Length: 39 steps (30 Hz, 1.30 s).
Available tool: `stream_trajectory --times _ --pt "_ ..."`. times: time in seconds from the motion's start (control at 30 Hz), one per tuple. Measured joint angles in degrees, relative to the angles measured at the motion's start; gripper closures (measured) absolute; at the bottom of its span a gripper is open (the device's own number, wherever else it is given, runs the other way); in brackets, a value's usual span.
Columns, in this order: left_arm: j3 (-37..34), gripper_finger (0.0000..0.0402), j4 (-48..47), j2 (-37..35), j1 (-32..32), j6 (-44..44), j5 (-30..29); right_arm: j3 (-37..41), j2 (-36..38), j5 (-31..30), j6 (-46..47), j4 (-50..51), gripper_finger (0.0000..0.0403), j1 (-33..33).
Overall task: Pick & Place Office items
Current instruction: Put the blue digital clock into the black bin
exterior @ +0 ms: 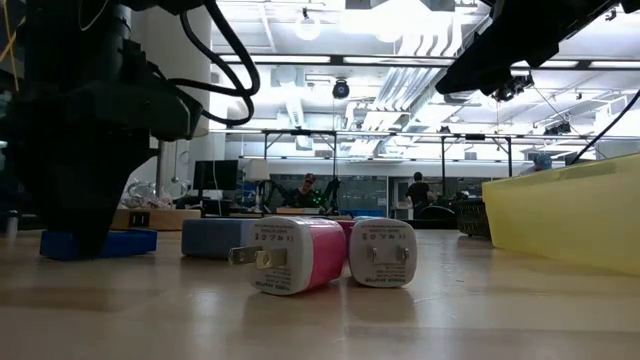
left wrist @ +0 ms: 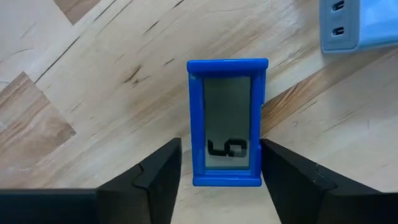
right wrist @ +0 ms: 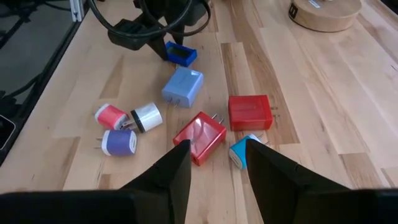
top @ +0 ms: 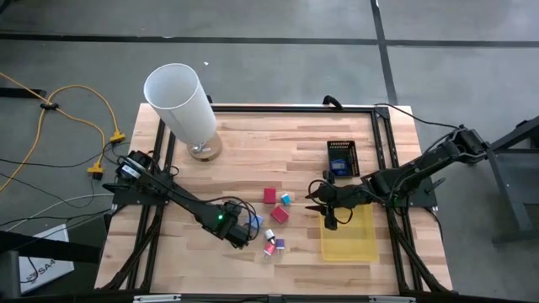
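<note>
My left gripper (left wrist: 221, 148) is open and low over the table. A small blue-framed piece with a grey face (left wrist: 227, 118) lies flat between its fingers. A light-blue block (left wrist: 357, 25) lies beside it. My right gripper (right wrist: 217, 149) is open and hangs above a red charger block (right wrist: 200, 137), a red block (right wrist: 250, 112) and a cyan piece (right wrist: 242, 152). Farther off lie a red-and-white piece (right wrist: 112, 115), a white one (right wrist: 146, 116) and a purple one (right wrist: 119, 142). In the high view the left gripper (top: 247, 231) is left of the cluster and the right gripper (top: 313, 199) is right of it. My left gripper comes from above with one finger (left wrist: 163, 171) along each long side of the blue-framed piece's near end (left wrist: 225, 177). Whether the fingers touch it I cannot tell. The piece lies flat on the table.
A yellow translucent tray (top: 348, 233) sits on the table at the right, under the right arm. A tall white cylinder (top: 181, 105) stands on a wooden base at the far left. A black holder (top: 341, 157) lies beyond the right gripper. Bare wood shows along the near edge.
</note>
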State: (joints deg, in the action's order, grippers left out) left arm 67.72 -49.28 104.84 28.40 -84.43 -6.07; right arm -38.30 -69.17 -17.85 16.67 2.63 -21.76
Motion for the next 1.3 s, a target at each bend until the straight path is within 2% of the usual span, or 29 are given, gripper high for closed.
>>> stream_trajectory --times 0.23,0.67,0.87,1.13,1.3 --pt "0.0 0.0254 0.0 0.0 0.0 -0.1 1.0 0.0 0.0 0.0 0.0 0.0 0.0263 0.0" --pt "0.0 0.0247 0.0 0.0 0.0 1.5 -0.1 0.0 0.0 0.0 0.0 -0.1 0.0263 0.0" --pt "0.0 0.0246 0.0 -1.5 -0.8 6.3 -7.1 0.0 0.0 0.0 0.0 -0.1 0.0263 0.0" --pt "0.0 0.0246 0.5 -6.5 -3.6 15.8 -21.4 0.0 0.0 0.0 0.0 -0.1 0.0263 0.0" --pt "0.0 0.0246 3.2 -10.0 -4.7 21.5 -27.9 0.0 0.0 0.0 0.0 -0.1 0.0263 0.0"
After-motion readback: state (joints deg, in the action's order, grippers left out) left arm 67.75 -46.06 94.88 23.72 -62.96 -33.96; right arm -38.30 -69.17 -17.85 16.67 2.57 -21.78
